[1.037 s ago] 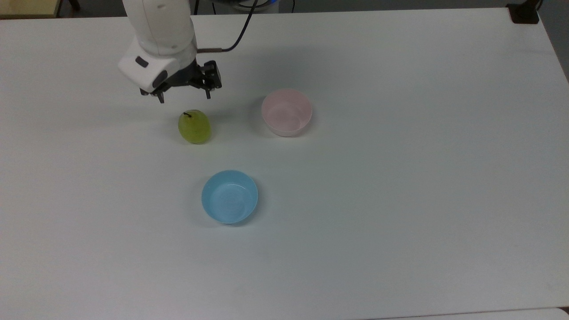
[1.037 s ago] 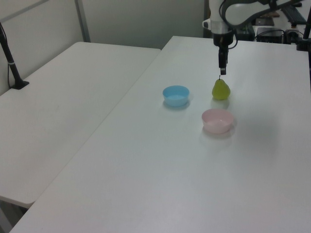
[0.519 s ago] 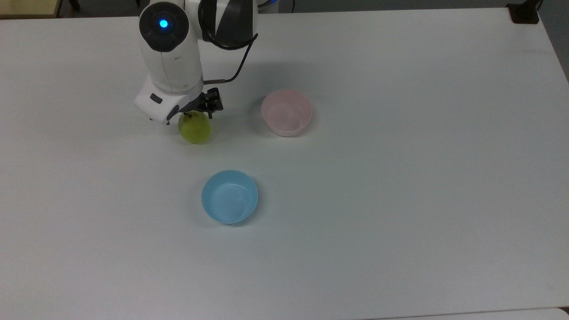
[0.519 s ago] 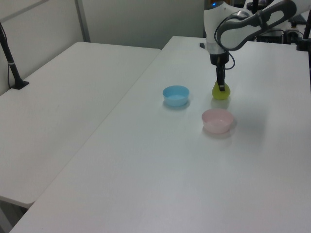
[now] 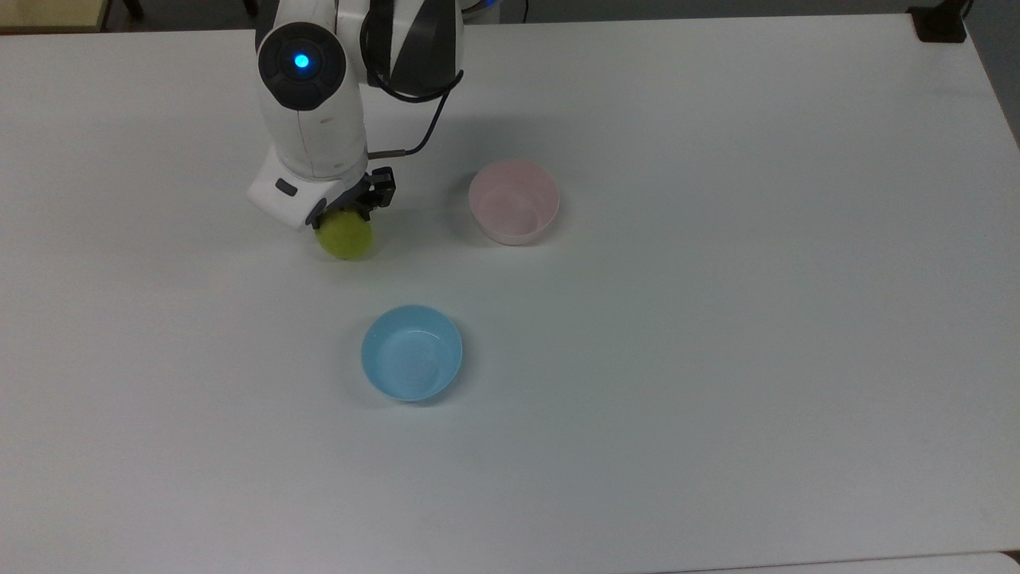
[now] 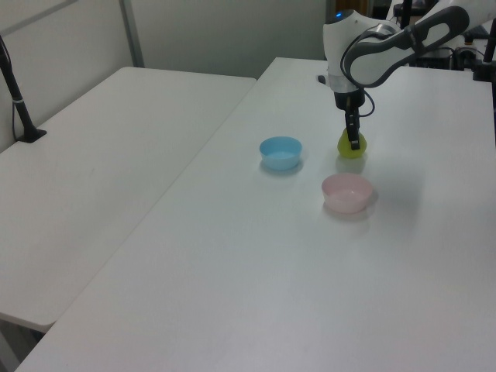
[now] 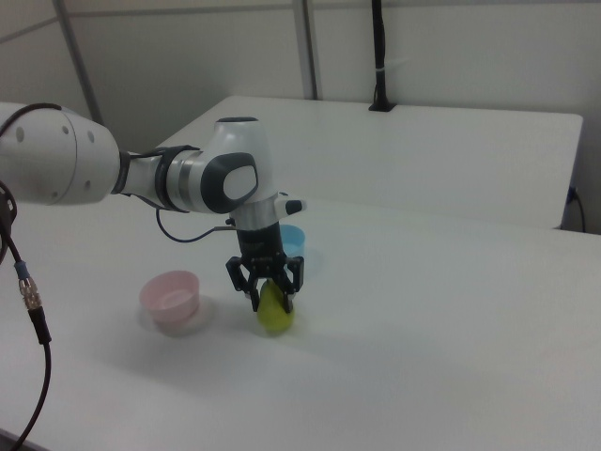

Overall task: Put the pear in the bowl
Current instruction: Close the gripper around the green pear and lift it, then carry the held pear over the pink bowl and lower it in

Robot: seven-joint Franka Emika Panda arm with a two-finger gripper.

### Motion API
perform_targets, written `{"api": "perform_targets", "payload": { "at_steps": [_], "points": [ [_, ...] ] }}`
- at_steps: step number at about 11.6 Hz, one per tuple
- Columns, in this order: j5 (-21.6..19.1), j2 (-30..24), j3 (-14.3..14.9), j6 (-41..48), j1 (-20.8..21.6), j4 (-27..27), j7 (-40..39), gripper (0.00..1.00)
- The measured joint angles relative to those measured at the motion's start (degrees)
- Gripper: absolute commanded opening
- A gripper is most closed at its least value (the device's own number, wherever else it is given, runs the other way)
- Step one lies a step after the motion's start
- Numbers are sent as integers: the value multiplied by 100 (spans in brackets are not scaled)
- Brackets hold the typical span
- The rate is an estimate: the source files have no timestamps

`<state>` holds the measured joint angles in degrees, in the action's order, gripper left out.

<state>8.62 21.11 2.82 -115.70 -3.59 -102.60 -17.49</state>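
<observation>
White counter (image 5: 717, 359) under my jaws, surface plain. A second white table (image 6: 93, 170) stands beside it, apart from my jaws, carrying a black clamped pole (image 6: 17, 101). Pale panelled walls (image 7: 451, 47) behind. Lighting even.

Bright, even light from overhead fills all three views, and the white tabletop (image 5: 717, 319) looks washed out, with a faint bluish cast in the top view. Shadows are soft and pale, small beneath the bowls and a broader smudge beside the arm (image 5: 311, 127). Edges look slightly soft throughout.

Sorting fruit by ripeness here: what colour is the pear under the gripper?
Yellow-green. The pear shows partly in the top view, below the gripper.
</observation>
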Motion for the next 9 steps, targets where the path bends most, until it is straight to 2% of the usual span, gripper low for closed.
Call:
{"api": "perform_targets", "payload": {
  "at_steps": [6, 9],
  "points": [
    [0, -43, 0, -6, -2, 37, -1, 28],
    [0, -351, 8, 104, -16, 62, -1, 28]
  ]
}}
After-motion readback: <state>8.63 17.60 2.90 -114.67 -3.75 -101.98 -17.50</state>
